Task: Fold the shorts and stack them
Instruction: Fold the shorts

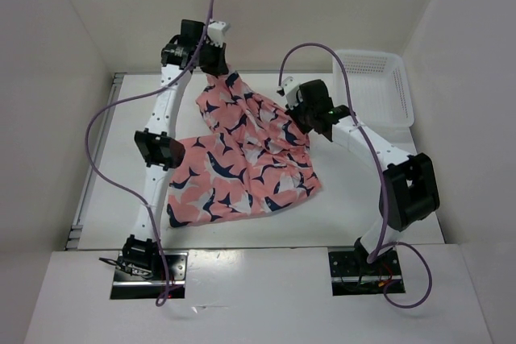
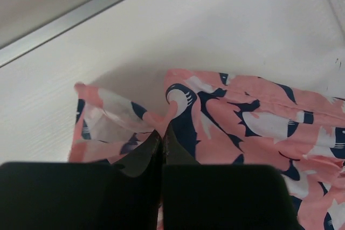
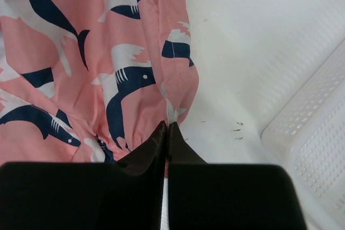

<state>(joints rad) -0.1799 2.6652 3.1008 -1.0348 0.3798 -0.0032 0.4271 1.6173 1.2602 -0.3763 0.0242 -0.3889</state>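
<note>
Basket: a white plastic mesh basket [image 1: 379, 78] stands at the far right of the white tabletop [image 1: 355, 199], close to the right wall.
Basket, inside: only its own mesh floor and walls show. The shorts are outside it.
Basket, cut off: in the right wrist view it [image 3: 312, 127] runs out of the frame at the right edge, so only a corner shows.
Shorts: salmon-pink fabric shorts with a navy-and-white shark print [image 1: 242, 167] lie rumpled across the middle of the tabletop. They are left of the basket and apart from it, and their far corner rises to the left pincer.
Left pincer: this pincer [image 1: 218, 66] is pressed together on a bunched fold of the shorts [image 2: 242, 117]. The cloth gathers into the fingers' tips [image 2: 163, 133] above the tabletop.
Right pincer: this pincer [image 1: 294, 112] pinches a stitched edge of the shorts [image 3: 81, 79] on the side nearest the basket, and the fingers meet [image 3: 167, 127].
Hidden: the left arm crosses over the left edge of the shorts in the top view.
Hard to make out: dark, blurred pincer bodies fill the bottom of both wrist views. I cannot tell whether each grip is on a waistband or a leg hem.
</note>
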